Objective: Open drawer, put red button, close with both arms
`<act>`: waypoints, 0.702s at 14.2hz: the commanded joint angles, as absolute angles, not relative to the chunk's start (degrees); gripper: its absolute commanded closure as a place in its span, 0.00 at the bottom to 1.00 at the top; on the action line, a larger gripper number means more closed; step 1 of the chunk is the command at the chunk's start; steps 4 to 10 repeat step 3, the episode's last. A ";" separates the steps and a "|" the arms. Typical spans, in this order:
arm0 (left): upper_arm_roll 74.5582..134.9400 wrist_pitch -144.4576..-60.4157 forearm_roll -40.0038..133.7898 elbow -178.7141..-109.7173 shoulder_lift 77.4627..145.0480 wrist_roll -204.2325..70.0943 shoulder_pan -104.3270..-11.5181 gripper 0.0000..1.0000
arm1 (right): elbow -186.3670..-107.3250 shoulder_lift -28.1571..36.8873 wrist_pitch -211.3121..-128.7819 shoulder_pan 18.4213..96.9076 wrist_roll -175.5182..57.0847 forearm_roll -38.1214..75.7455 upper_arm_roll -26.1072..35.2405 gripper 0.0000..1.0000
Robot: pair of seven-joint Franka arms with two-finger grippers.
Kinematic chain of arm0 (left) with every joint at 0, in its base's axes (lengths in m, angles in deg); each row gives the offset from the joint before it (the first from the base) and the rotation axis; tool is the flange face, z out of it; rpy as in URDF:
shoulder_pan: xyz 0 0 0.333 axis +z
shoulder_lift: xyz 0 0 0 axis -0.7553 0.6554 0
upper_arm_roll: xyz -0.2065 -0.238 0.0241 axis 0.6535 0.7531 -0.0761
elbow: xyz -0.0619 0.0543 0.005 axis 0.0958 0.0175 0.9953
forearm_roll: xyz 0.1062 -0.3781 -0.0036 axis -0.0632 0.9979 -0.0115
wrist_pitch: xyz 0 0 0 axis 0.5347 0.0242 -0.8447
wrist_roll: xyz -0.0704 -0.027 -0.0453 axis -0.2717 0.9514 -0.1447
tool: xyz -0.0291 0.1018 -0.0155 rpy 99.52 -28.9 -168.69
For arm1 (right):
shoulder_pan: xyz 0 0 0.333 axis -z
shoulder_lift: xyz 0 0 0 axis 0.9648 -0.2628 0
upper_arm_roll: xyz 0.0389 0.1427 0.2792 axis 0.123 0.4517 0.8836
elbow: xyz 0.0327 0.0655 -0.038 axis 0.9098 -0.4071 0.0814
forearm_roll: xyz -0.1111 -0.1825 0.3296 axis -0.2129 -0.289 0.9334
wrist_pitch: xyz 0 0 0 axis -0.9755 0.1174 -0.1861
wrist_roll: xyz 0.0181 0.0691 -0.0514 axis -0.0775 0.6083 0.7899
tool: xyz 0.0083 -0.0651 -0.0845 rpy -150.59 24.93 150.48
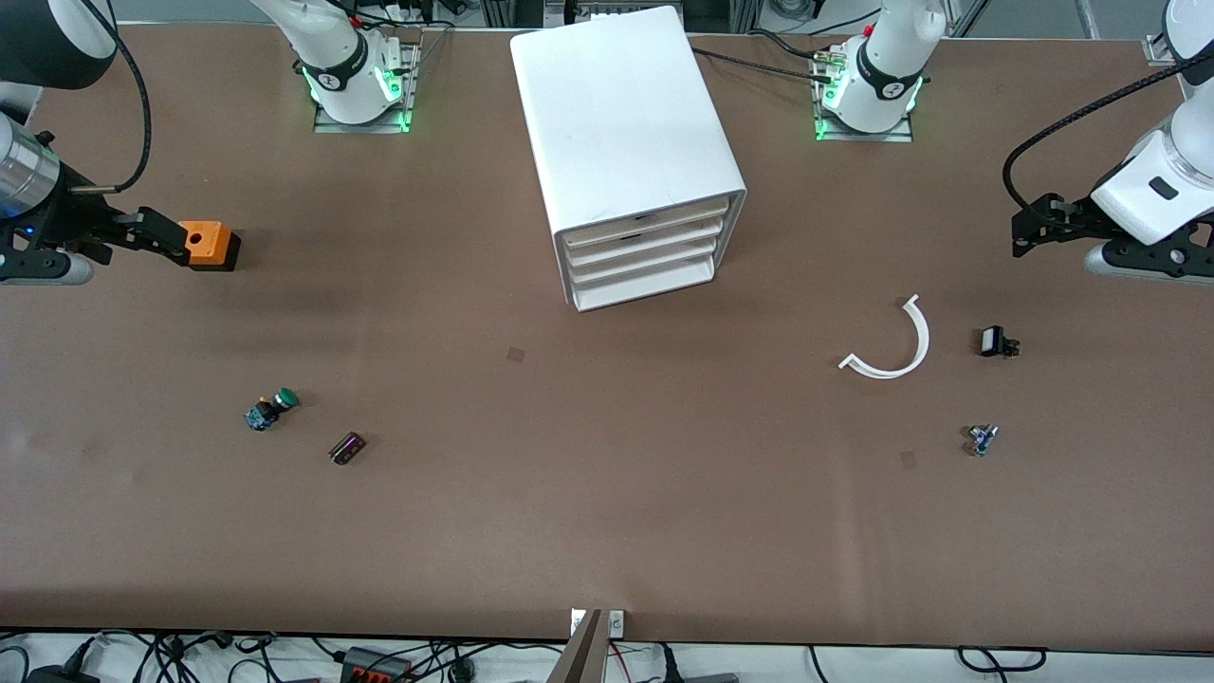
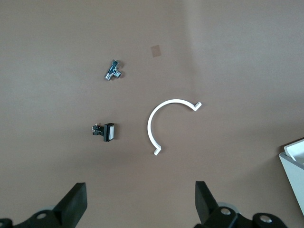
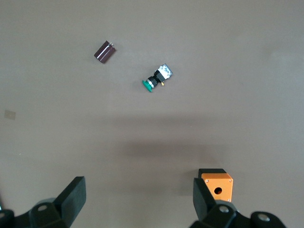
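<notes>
No red button shows in any view. The white drawer cabinet stands at the middle of the table between the arm bases, with all its drawers shut. Its corner shows in the left wrist view. My left gripper hangs open and empty over the left arm's end of the table; the left wrist view shows it and three small things on the table. My right gripper hangs open and empty over the right arm's end, right beside an orange box with a hole; the right wrist view shows that gripper and the box.
A green-capped button and a small dark block lie toward the right arm's end. A white curved piece, a black part with a white face and a small blue-silver part lie toward the left arm's end.
</notes>
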State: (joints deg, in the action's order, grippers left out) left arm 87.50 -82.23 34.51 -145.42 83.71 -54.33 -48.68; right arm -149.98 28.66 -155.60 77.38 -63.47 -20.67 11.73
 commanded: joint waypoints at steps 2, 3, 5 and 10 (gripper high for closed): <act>87.30 -79.76 35.44 -144.96 83.44 -54.03 -48.78 0.00 | -148.55 28.00 -155.94 77.40 -62.67 -21.29 11.77 0.00; 87.30 -79.76 35.35 -144.88 83.44 -54.55 -48.78 0.00 | -148.37 28.01 -156.03 77.40 -62.75 -21.11 11.69 0.00; 87.30 -79.76 35.35 -144.88 83.44 -54.55 -48.78 0.00 | -148.37 28.01 -156.03 77.40 -62.75 -21.11 11.69 0.00; 87.30 -79.76 35.35 -144.88 83.44 -54.55 -48.78 0.00 | -148.37 28.01 -156.03 77.40 -62.75 -21.11 11.69 0.00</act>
